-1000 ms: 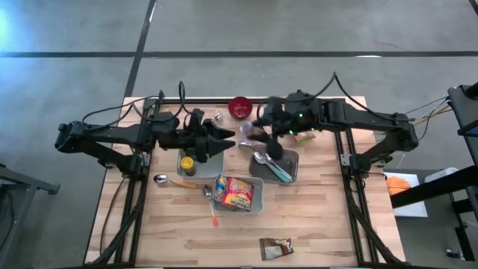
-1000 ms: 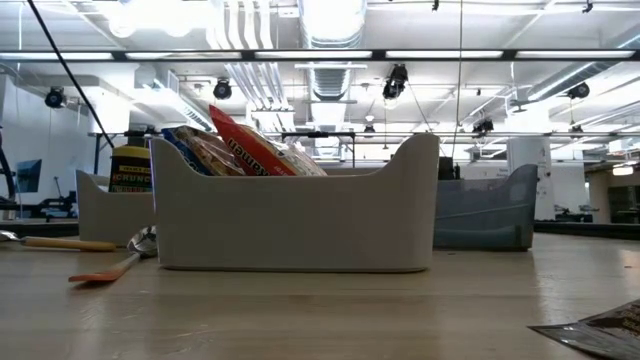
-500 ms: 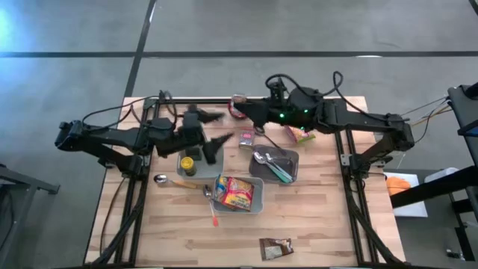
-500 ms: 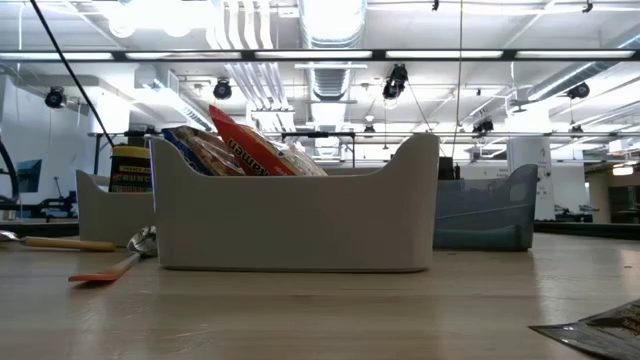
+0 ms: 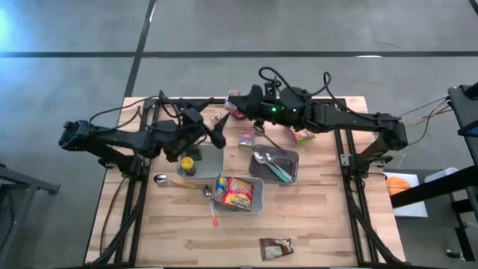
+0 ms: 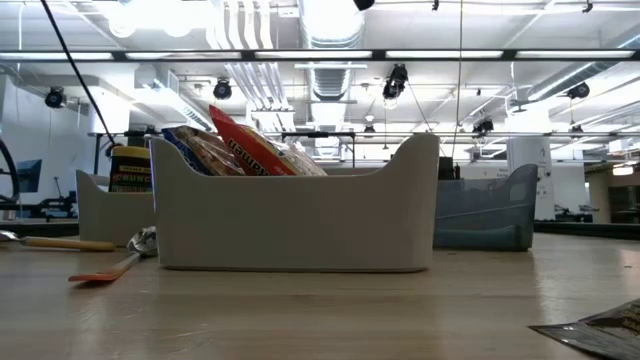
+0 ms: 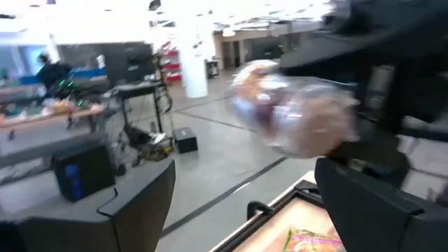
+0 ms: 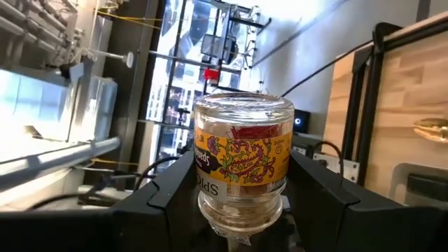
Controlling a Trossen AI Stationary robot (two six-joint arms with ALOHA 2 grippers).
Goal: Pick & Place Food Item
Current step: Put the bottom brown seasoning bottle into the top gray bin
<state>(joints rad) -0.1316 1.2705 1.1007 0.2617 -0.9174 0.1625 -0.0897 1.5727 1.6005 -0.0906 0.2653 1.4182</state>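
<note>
The right gripper hangs over the surface's far edge, fingers pinching a glass spice jar; the left gripper, fingers spread, hovers near the far edge, holding nothing.

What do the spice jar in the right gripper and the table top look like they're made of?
The spice jar looks like clear glass or hard plastic: see-through, glossy walls with a printed yellow label; which one is unclear. The right gripper is closed on it. The table top looks like pale, matte wood, with plank seams and grain.
</note>
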